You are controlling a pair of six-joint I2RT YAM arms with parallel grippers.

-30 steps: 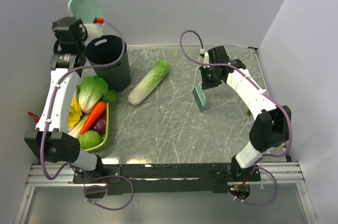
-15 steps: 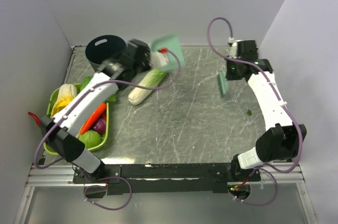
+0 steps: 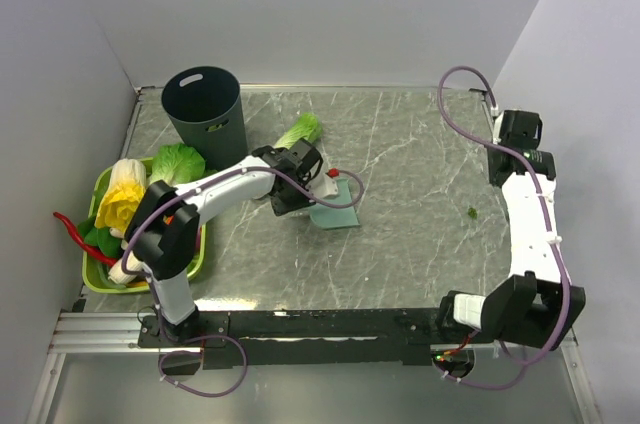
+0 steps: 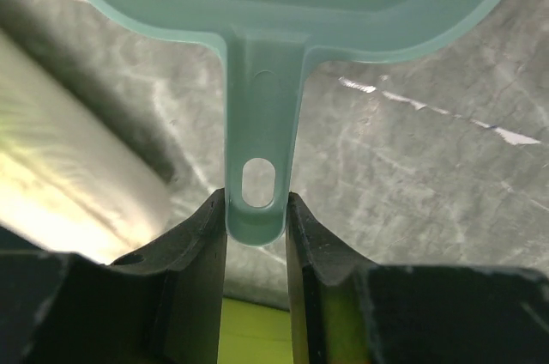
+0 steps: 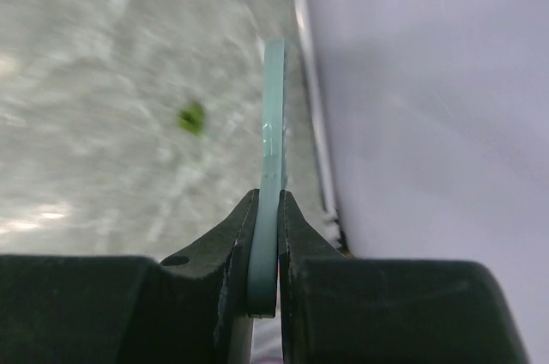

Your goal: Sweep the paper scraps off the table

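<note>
One small dark-green paper scrap (image 3: 470, 212) lies on the grey marble table (image 3: 410, 244) near its right edge; it also shows in the right wrist view (image 5: 192, 118). My left gripper (image 3: 300, 182) is shut on the handle of the teal dustpan (image 3: 335, 208), which is held just above the table's middle; the handle (image 4: 262, 124) sits between my fingers (image 4: 256, 209). My right gripper (image 3: 507, 166) is at the far right edge, beyond the scrap, shut on the teal hand brush (image 5: 273, 124), seen edge-on between the jaws (image 5: 267, 209). The brush is hidden under the arm in the top view.
A dark bin (image 3: 205, 114) stands at the back left. A pale-green cabbage (image 3: 300, 130) lies just behind the left gripper, also in the left wrist view (image 4: 60, 184). A lime-green vegetable tray (image 3: 196, 249) sits at the left. The side wall (image 5: 429, 81) is close by the brush.
My left arm swung from the bin to the table's middle and brought the dustpan down close above the table. My right arm carried the brush from the middle to the far right edge.
</note>
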